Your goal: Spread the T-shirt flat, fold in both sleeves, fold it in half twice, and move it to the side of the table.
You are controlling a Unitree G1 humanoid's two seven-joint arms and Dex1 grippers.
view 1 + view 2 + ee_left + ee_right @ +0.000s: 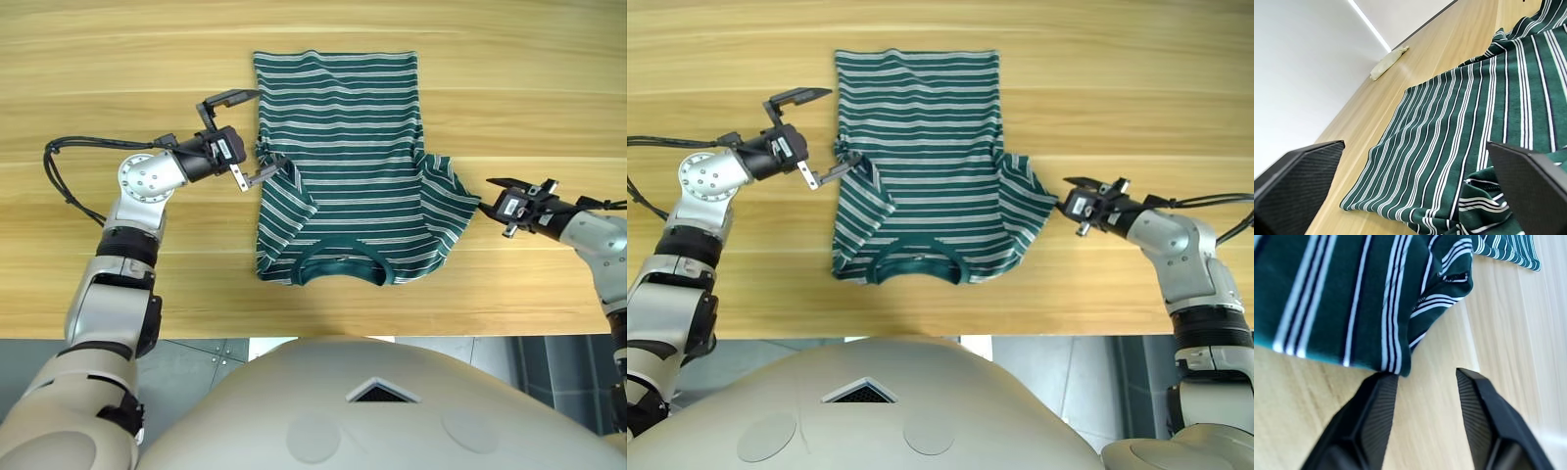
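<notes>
The striped T-shirt (338, 147) lies spread on the tabletop (98, 59) between the two end effectors, its collar toward the robot. The left end effector (245, 137) stands wide open at the shirt's edge. Its nearer finger (257, 177) hovers above the bunched left sleeve, and the shirt's body stretches away ahead of it. The right end effector (493, 200) is also parted and grips nothing, with the right sleeve's tip right at one fingertip (1369, 426). A pale bundle (1388, 62) lies far beyond the left end effector.
</notes>
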